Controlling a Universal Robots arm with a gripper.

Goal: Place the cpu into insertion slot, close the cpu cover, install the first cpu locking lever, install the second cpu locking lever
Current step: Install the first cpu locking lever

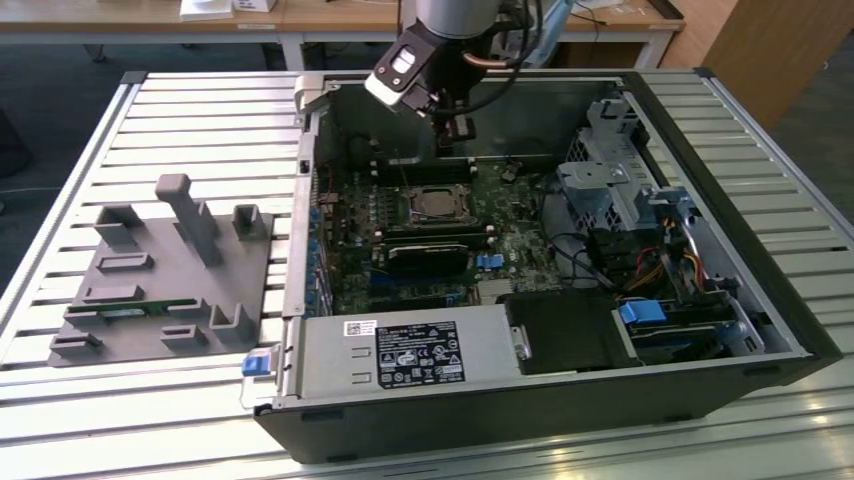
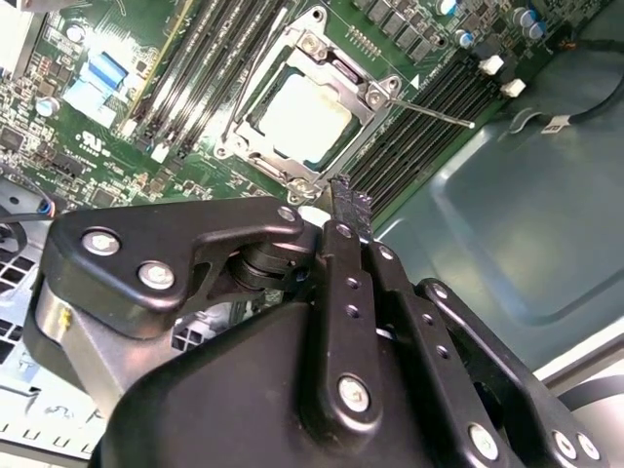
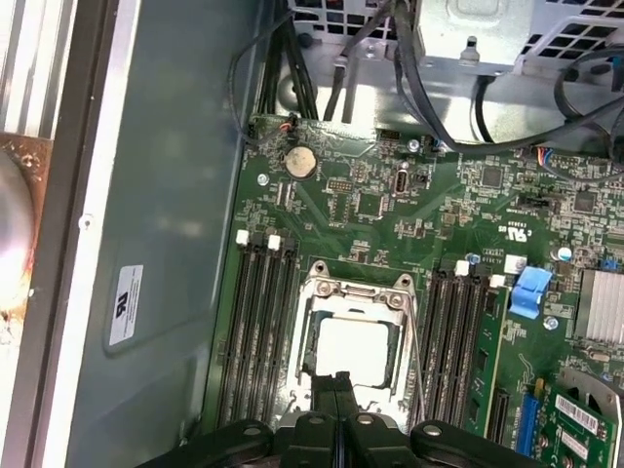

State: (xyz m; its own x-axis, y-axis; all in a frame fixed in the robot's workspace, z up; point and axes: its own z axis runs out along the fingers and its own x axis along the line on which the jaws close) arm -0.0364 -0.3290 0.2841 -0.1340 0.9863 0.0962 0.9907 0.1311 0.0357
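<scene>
Two banks of memory slots [image 3: 258, 331] flank the cpu cover [image 3: 356, 291] near the claw [image 3: 341, 380]

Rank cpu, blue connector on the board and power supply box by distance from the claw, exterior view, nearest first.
1. cpu: mid-board, closest to the claw.
2. blue connector: on the board beyond the cpu, toward the camera.
3. power supply box: at the case wall nearest the camera, farthest.

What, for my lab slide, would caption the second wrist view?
Shut gripper poised just beside the cpu, which lies under the lowered cpu cover.
</scene>
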